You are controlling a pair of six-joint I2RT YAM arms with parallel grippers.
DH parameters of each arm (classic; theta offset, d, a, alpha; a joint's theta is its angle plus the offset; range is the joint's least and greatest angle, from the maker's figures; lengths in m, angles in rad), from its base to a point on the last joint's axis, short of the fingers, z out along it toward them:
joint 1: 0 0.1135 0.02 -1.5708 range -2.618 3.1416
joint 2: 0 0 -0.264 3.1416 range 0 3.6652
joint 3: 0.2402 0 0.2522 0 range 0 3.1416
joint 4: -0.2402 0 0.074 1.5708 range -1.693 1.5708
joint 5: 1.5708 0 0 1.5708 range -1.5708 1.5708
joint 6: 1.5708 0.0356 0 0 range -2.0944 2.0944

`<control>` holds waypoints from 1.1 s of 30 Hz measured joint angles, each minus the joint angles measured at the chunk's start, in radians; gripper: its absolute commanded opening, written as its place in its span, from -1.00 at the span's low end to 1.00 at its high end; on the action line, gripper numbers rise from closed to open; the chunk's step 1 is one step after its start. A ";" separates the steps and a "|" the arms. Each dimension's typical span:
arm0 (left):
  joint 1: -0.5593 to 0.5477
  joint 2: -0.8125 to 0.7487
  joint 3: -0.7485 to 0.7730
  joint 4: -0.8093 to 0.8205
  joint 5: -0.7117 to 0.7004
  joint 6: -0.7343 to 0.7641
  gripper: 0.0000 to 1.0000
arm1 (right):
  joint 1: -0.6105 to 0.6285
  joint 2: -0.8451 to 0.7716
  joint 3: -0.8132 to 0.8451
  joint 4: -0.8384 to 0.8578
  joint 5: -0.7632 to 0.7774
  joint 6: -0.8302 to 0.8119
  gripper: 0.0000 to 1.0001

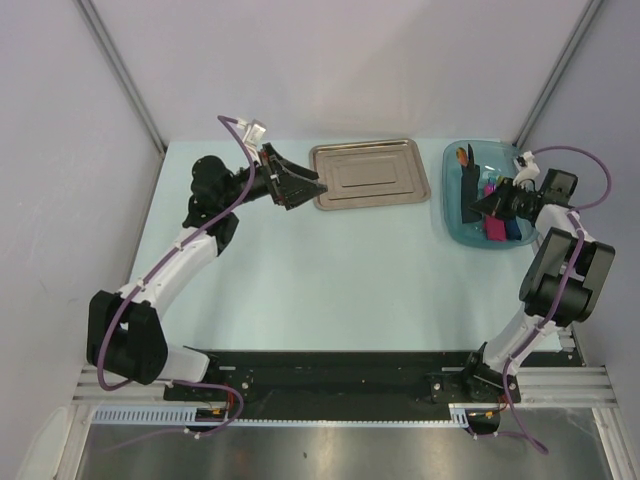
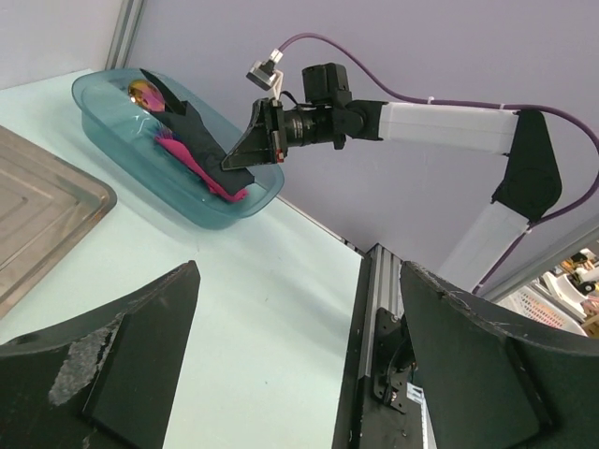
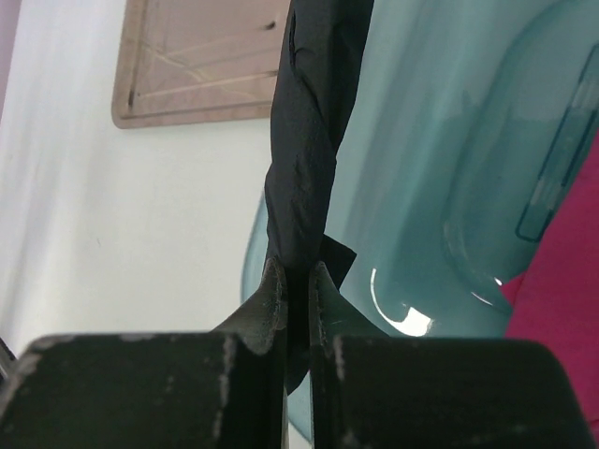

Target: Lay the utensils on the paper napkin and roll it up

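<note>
Currently the right tool (image 3: 298,281), clamped on the paper napkin (image 3: 304,140), holds it seemingly bunched lengthwise over the teal bin (image 1: 452,222), the surface's (image 1: 330,270) middle lying leftward toward the spread, empty left tool (image 1: 305,185).

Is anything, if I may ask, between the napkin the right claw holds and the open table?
Only the teal bin, by its left wall; the paper napkin, pinched by the right claw, must clear it.

Lab test cell — plain walls (image 1: 350,60) (aluminium frame posts (image 1: 120,70)).
</note>
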 measured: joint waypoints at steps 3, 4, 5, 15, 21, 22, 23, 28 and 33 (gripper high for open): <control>0.003 0.004 0.000 -0.003 0.000 0.000 0.85 | -0.010 0.041 0.002 0.006 0.012 0.000 -1.00; 0.003 0.004 0.000 -0.004 0.000 0.000 0.85 | -0.013 0.054 0.004 0.006 0.015 0.000 -1.00; 0.003 0.004 0.000 -0.004 0.000 0.000 0.85 | -0.016 0.067 0.008 0.006 0.017 0.000 -1.00; 0.005 0.022 0.000 -0.009 0.000 0.000 0.84 | -0.031 0.184 0.084 -0.003 0.035 -0.024 -1.00; 0.005 0.025 0.000 -0.018 -0.001 0.000 0.84 | -0.034 0.234 0.103 -0.008 0.073 -0.027 -1.00; 0.005 0.025 0.000 -0.019 0.000 0.000 0.84 | -0.035 0.240 0.106 -0.010 0.081 -0.027 -1.00; 0.005 0.026 0.000 -0.019 0.000 0.000 0.84 | -0.035 0.247 0.110 -0.011 0.093 -0.027 -1.00; 0.006 0.031 -0.001 -0.022 -0.001 0.000 0.84 | -0.040 0.282 0.128 -0.019 0.140 -0.027 -1.00; 0.007 0.031 -0.001 -0.023 -0.001 -0.001 0.84 | -0.043 0.301 0.156 -0.042 0.169 -0.026 -1.00</control>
